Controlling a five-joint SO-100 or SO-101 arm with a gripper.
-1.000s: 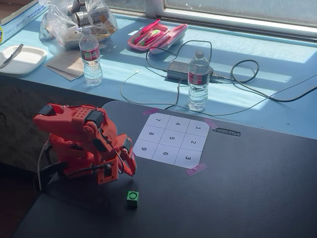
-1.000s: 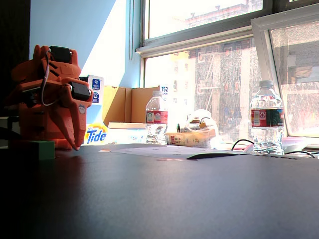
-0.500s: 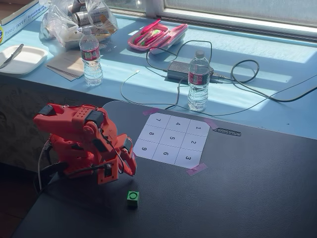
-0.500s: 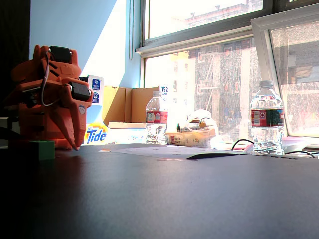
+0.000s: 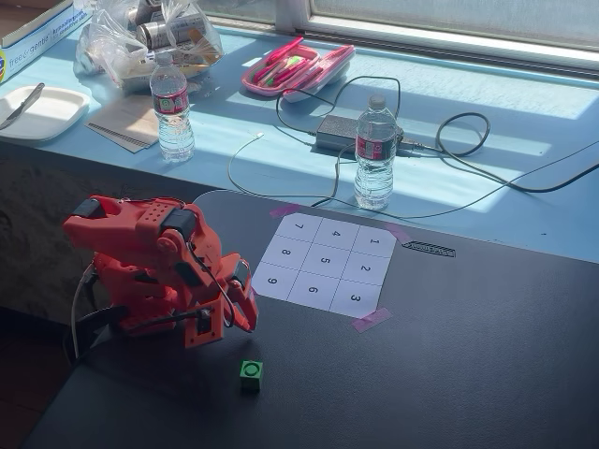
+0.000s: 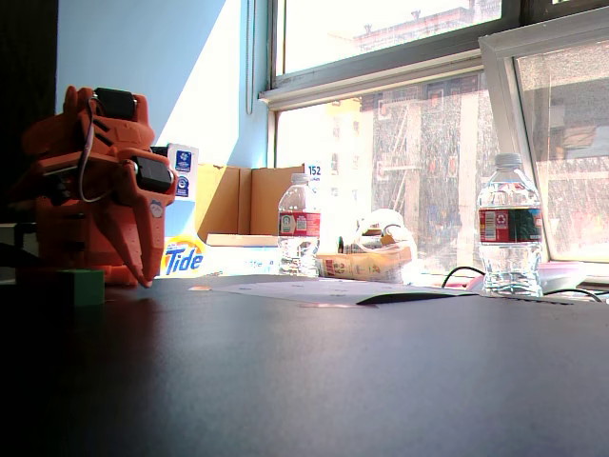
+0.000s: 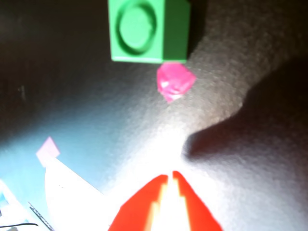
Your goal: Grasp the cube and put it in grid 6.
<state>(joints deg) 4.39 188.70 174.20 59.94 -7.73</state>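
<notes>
While our fingers point(image 7: 168, 175) sit pressed together w/ nothing between them, the cube point(image 5: 250, 373) rests on the dark bench point(image 5: 468, 355), apart from them & well short of grid 6 point(image 5: 312, 291).

One green cube point(image 5: 250, 373), two water bottles point(image 5: 171, 108), one nine-cell numbered sheet point(image 5: 324, 265) and one red arm point(image 5: 154, 267) are counted.
</notes>
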